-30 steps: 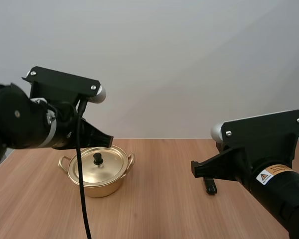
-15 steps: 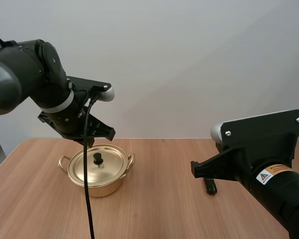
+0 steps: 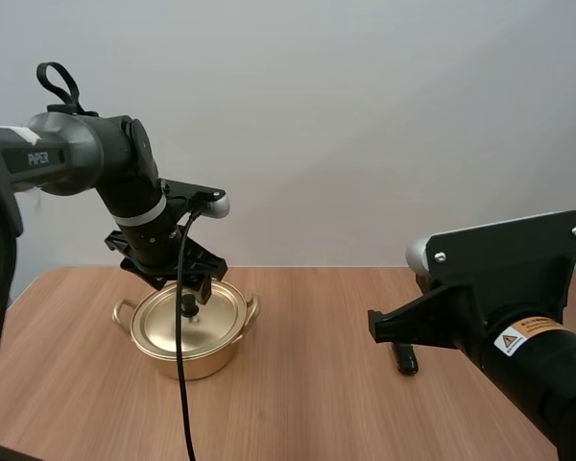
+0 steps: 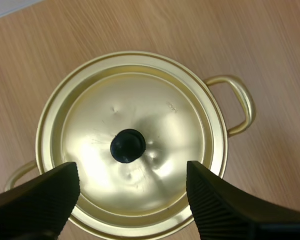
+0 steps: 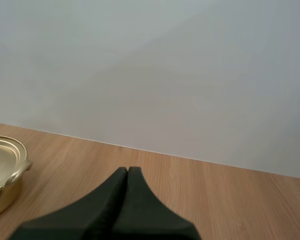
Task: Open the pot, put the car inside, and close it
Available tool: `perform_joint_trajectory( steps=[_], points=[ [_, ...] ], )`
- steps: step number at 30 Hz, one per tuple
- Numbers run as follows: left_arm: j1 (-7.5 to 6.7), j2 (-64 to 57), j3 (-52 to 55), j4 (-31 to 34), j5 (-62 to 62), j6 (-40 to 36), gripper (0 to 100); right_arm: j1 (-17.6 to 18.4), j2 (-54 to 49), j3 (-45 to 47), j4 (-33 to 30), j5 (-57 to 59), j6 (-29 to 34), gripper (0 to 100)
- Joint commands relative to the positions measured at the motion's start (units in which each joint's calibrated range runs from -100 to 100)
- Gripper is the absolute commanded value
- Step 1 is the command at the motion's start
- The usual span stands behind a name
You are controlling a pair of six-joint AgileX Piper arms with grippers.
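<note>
The round gold metal pot (image 3: 184, 348) stands on the left half of the light wooden table (image 3: 298, 403). Its gold metal lid (image 3: 211, 315) sits on it, with the round black knob (image 3: 188, 305) at the lid's middle. The left gripper (image 4: 131, 170) hangs over the lid, its 2 fingers apart, 1 on each side of the knob. A small black object (image 3: 405, 361) lies on the table's right half, well apart from the pot and near the right gripper (image 5: 127, 172).

The pot (image 3: 196, 359) is shiny gold and round, with a loop handle (image 4: 240, 102) on each side, and stands upright on the left part of the table (image 3: 298, 403). Its lid (image 4: 160, 125) is on and sits level, slightly dented, with a black knob (image 4: 128, 146) at its centre. The car (image 3: 404, 361) is a small dark shape on the table well right of the pot, mostly hidden.
</note>
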Motion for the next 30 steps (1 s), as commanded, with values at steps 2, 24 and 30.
perform_joint_trajectory(
  steps=[2, 24, 30],
  points=[
    [0.00, 0.09, -0.04, -0.04, -0.25, 0.03, 100, -0.06, -0.03, -0.11, 0.04, 0.01, 0.02, 0],
    [0.00, 6.91, -0.04, 1.03, -5.74, 0.36, 100, -0.06, -0.04, -0.11, 0.04, 0.17, 0.02, 0],
    [0.00, 6.91, -0.04, 0.65, -6.24, 0.81, 100, -0.06, -0.04, -0.11, 0.04, 0.17, 0.02, 0]
  ],
)
